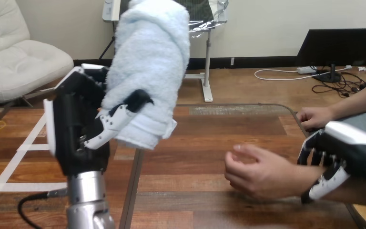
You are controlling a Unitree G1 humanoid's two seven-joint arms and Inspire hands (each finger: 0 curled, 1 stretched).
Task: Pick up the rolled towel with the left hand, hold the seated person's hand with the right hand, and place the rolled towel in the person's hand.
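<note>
A light blue rolled towel [150,67] is held upright, raised high at the view's left. My left hand [78,124] is shut on it, its thumb pressed across the roll's lower front. Low on the right, the person's hand [259,171] rests over the wooden table [205,143] with its fingers loosely curled and nothing in it. My right hand [331,160] is at that arm's wrist, its fingers curled round it from above. The towel is well apart from the person's hand, up and to the left of it.
The person's other hand [316,117] lies at the table's far right edge. The table's left edge [134,181] runs down just right of my left forearm.
</note>
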